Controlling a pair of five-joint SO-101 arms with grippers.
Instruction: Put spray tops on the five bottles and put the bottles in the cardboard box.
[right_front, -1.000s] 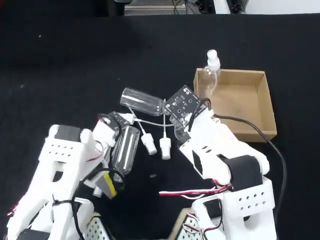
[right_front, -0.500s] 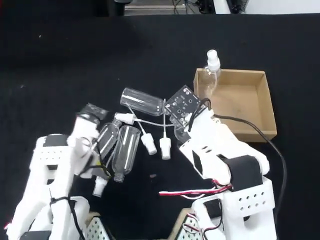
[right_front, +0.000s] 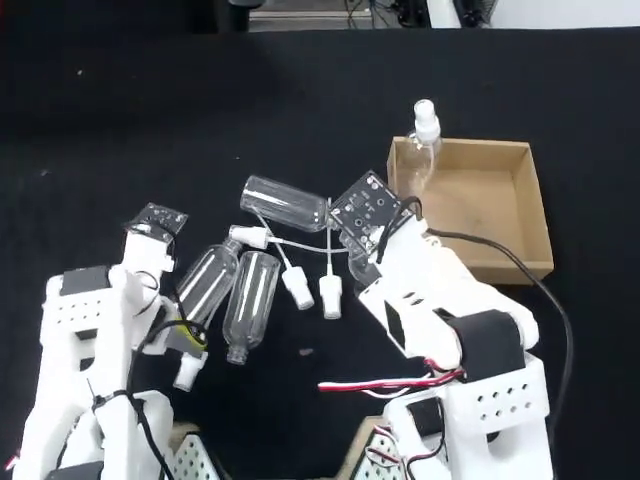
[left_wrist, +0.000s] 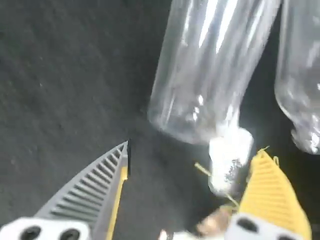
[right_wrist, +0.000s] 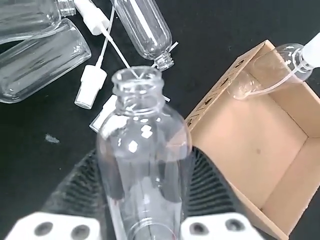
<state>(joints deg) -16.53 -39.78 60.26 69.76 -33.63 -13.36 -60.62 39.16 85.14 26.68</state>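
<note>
**Q:** Fingers, per arm?
**A:** Left fingers (left_wrist: 97, 192) are spread wide. A loose spray top (left_wrist: 227, 160) lies between them, just beside the yellow one. Right fingers (right_wrist: 207, 190) clamp an open-necked bottle (right_wrist: 145, 140).
**Q:** Cardboard box (right_front: 537, 215)?
**A:** It sits toward the right edge of the desk (right_front: 150, 120). 1 topped bottle (right_front: 422, 150) leans in its far left corner. An uncapped bottle (right_front: 285, 203) and a second uncapped bottle (right_front: 250, 298) lie mid-desk.

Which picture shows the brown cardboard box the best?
The high view. It shows the whole brown cardboard box from above, walls and floor, with a clear spray-topped bottle in one corner. The right wrist view cuts part of the box off.
</note>
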